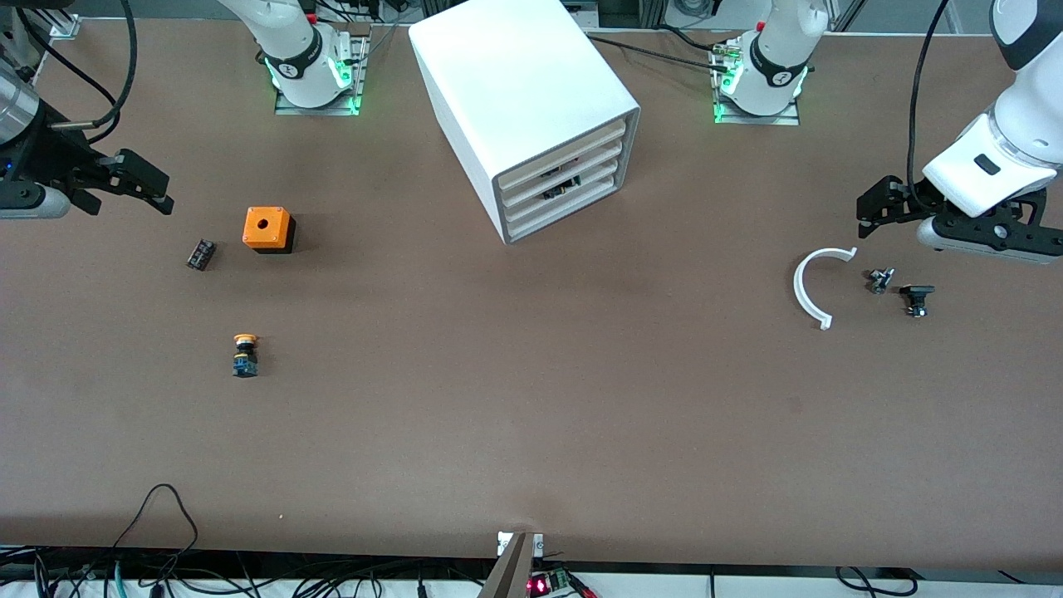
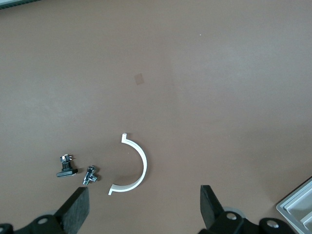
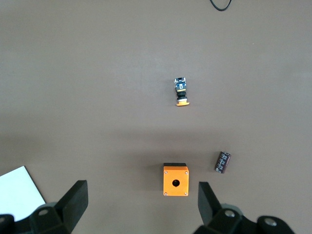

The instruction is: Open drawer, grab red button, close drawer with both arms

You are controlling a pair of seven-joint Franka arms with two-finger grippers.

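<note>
I see the cabinet [image 1: 531, 116] with all four drawers [image 1: 563, 189] shut, fronts facing the left arm's end of the desk [image 1: 531, 432]. My left end effector [image 1: 868, 218] hangs nearer them, wide open and empty. My right end effector [image 1: 162, 193] waits, open and empty. I see no red button.

We see two white arms with smooth rounded shells. Each base [image 1: 311, 62] carries a black band with a small white mark and glows green where it meets its metal plate. The left arm [image 1: 1009, 137] has a black oblong inset on its white wrist and a black cable looping above it. The left gripper [image 1: 872, 218] is black, angular, with visible screw holes. The right gripper [image 1: 154, 189] is black too, behind it a silver cylinder and black cables.
</note>
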